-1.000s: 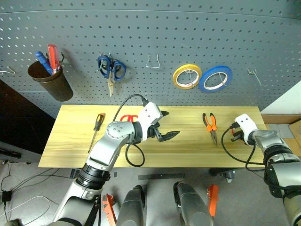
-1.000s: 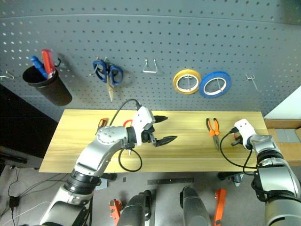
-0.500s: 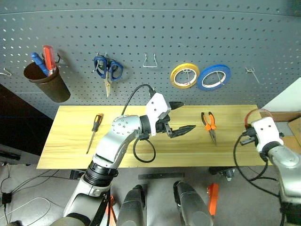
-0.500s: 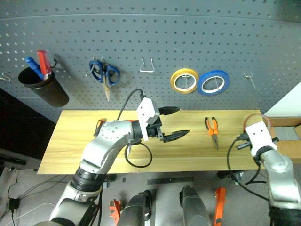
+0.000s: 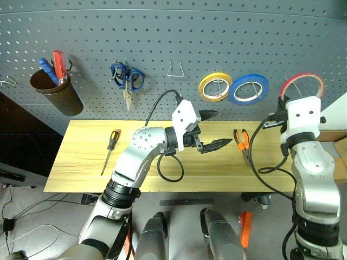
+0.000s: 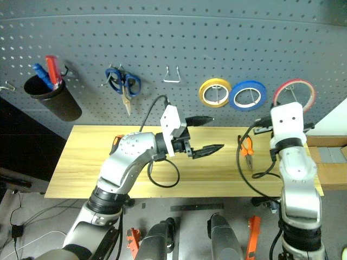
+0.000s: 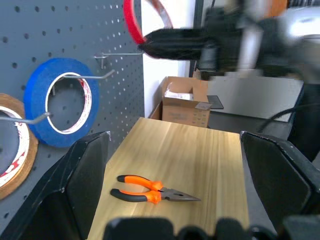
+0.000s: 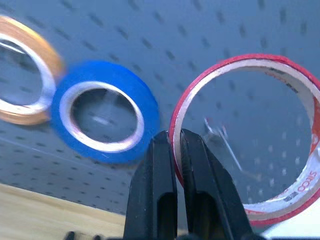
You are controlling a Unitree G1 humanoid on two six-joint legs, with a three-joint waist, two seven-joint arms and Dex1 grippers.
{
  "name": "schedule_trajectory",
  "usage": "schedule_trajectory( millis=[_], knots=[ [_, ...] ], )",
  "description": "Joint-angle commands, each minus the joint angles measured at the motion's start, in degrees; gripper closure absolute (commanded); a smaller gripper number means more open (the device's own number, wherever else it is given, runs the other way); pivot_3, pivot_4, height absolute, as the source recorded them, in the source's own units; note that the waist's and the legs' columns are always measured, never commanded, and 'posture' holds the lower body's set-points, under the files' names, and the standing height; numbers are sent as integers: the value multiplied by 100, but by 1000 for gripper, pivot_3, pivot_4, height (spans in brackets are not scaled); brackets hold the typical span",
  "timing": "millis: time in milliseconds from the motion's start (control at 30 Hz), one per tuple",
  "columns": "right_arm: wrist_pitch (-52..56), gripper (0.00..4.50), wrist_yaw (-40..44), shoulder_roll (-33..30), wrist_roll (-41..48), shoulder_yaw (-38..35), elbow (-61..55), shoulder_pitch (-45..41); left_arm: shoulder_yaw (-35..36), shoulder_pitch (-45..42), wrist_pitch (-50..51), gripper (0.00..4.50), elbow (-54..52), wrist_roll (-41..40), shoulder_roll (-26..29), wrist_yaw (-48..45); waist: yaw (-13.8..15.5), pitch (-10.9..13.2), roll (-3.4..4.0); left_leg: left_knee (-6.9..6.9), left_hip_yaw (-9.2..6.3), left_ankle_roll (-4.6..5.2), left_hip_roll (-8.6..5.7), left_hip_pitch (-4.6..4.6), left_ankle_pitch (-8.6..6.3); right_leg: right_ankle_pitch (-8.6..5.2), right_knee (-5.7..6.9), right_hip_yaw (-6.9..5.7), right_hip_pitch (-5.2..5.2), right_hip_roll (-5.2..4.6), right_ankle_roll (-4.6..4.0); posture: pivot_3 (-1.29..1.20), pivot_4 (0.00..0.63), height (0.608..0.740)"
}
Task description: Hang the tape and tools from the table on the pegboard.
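The right gripper (image 8: 176,145), jaws pinched on the thin red tape ring's (image 8: 250,135) rim, holds it against the dark grey perforated pegboard (image 5: 162,43), at three o'clock from the blue roll (image 5: 248,89). The left wrist view shows small orange-handled pliers (image 7: 152,189) lying on the light yellow wooden tabletop (image 7: 200,160); the left gripper's (image 5: 212,130) jaws gape empty.

Red tape ring (image 5: 302,85): thin, narrow, upright, face toward the pegboard (image 5: 173,38), raised in front of it just beside the blue roll (image 5: 248,89), pinched at its lower rim by the right claw (image 8: 176,150).

Pliers (image 5: 242,142): orange-and-black handles, flat on the counter (image 5: 87,162), right part, nose toward the near edge.

Screwdriver (image 5: 109,150): slim, black-and-orange handle, flat on the counter's left part, tip toward the near edge.

Pegboard: dark grey, gridded holes, metal hooks.
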Motion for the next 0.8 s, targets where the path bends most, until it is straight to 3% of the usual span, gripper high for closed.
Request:
schedule_trajectory(
  millis=[33,233,433,533,800],
  knots=[
    [-351,4489,-95,-61,275,-402,497,-309,-4,-110,-138,0,-72,-55,-62,-13,0,0,0,0,0,0,1,-2,0,0,0,-1,-2,0,0,-186,312,740],
    [-574,4489,-60,41,1001,-899,1597,-802,58,-178,-103,0,-25,-129,-188,30,-1,0,0,2,-1,1,0,-2,0,1,3,-3,-2,0,-1,-182,309,740],
    [-521,4489,-39,200,1420,-887,1554,-677,165,-174,28,0,-72,-357,-275,38,-4,0,1,2,-1,1,2,-3,0,1,6,-2,-2,0,-1,-190,307,740],
    [-345,3887,-53,222,1382,-725,1126,-255,203,-157,-156,0,-40,-374,-268,22,3,-1,2,3,-3,1,2,-3,0,1,8,-5,-2,0,-1,-184,304,740],
    [350,1175,-368,626,1006,283,-510,1270,293,-205,-804,0,692,113,332,-232,-38,-3,6,5,-5,0,5,0,0,0,12,-4,-4,4,1,-188,312,740]
  ],
)
